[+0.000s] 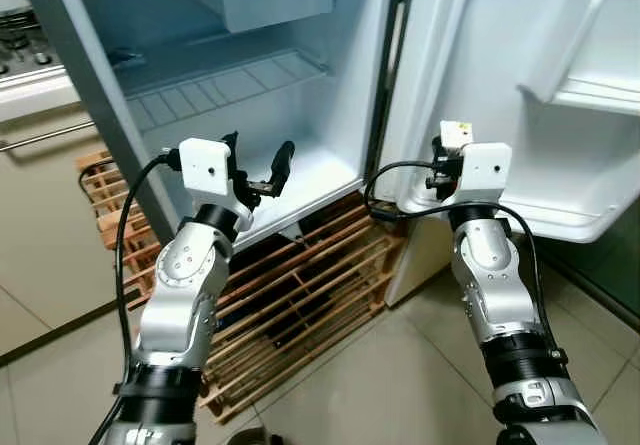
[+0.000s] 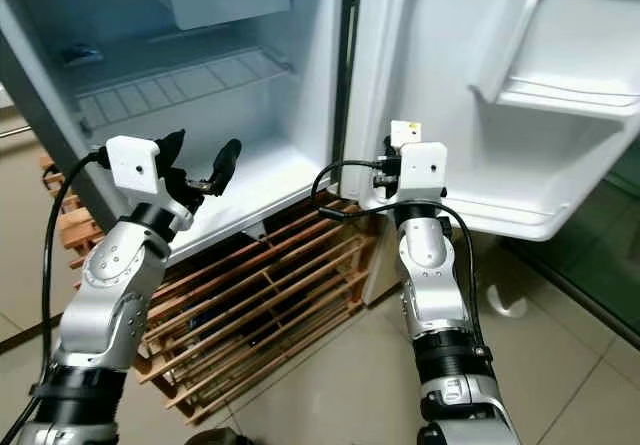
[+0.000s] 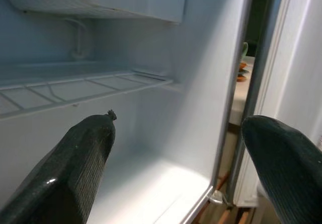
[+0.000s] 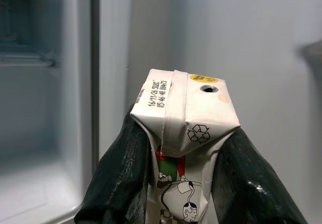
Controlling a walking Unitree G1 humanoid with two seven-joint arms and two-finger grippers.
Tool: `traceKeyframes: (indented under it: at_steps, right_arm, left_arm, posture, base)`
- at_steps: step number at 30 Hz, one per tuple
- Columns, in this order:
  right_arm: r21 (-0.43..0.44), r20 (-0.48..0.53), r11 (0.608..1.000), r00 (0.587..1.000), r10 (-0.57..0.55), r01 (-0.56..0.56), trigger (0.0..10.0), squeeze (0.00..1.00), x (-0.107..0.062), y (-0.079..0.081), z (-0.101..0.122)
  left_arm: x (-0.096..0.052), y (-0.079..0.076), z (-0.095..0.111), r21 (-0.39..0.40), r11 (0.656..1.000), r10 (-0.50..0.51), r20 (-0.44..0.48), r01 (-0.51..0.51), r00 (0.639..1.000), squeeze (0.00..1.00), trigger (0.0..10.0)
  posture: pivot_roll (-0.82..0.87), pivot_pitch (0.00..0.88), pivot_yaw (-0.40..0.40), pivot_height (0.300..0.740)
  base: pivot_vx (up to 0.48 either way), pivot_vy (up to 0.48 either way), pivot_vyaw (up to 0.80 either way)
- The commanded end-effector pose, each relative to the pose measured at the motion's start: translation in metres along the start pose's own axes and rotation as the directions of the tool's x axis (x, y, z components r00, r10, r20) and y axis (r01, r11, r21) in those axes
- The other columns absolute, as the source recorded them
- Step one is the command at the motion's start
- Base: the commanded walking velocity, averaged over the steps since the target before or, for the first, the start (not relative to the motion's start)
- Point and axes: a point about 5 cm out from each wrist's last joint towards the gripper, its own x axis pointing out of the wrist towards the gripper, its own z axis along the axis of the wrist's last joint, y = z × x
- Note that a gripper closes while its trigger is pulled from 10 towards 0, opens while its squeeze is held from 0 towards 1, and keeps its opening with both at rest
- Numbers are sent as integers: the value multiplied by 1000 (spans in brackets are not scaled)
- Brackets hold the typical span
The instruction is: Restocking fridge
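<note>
fridge (image 1: 300, 25) white inside | carton (image 4: 183, 133) white, red-green print, yellow sticker | rack (image 1: 300, 305) light wood, lower centre | fingers (image 3: 75, 168) black | floor (image 1: 400, 385) beige tile

The right gripper's fingers (image 4: 121, 178) cover the juice carton's (image 4: 183, 118) lower part; its printed date code is large enough to read.

Your left hand (image 1: 262, 170) has bare fridge floor (image 1: 300, 180) ahead under the wire shelf (image 1: 215, 90). Your right hand (image 4: 176, 183), gripping the carton (image 4: 183, 133), faces the open door (image 1: 520, 85), its door shelf (image 1: 590, 90) jutting above.
</note>
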Motion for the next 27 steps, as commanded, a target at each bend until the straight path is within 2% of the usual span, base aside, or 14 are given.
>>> traceKeyframes:
  at_steps: [1,7,12,18,27]
  right_arm:
    - [-27,11,998,999,-51,52,10000,0,3,-11,-1]
    - [-75,42,988,990,-135,138,10000,0,9,-31,1]
    - [-80,49,985,988,-149,153,10000,0,12,-33,0]
    - [-73,61,986,987,-147,151,10000,0,16,-29,-1]
    - [-28,57,994,993,-106,108,10000,0,19,-13,-5]
  left_arm:
    - [-3,-6,5,10,998,-59,-3,59,998,0,10000]
    - [-13,-7,5,19,995,-98,-49,99,994,0,10000]
    - [-20,-5,9,24,994,-100,-60,102,993,0,10000]
    - [-27,-3,13,37,993,-110,-83,113,991,0,10000]
    - [-34,3,22,69,991,-107,-106,114,989,0,10000]
  posture:
    - [66,47,66,740]
    - [78,61,91,740]
    - [102,74,108,740]
    - [122,82,125,740]
    - [164,113,148,740]
  base:
    - [0,0,0]
    - [0,0,0]
    - [0,0,0]
    - [0,0,0]
    - [0,0,0]
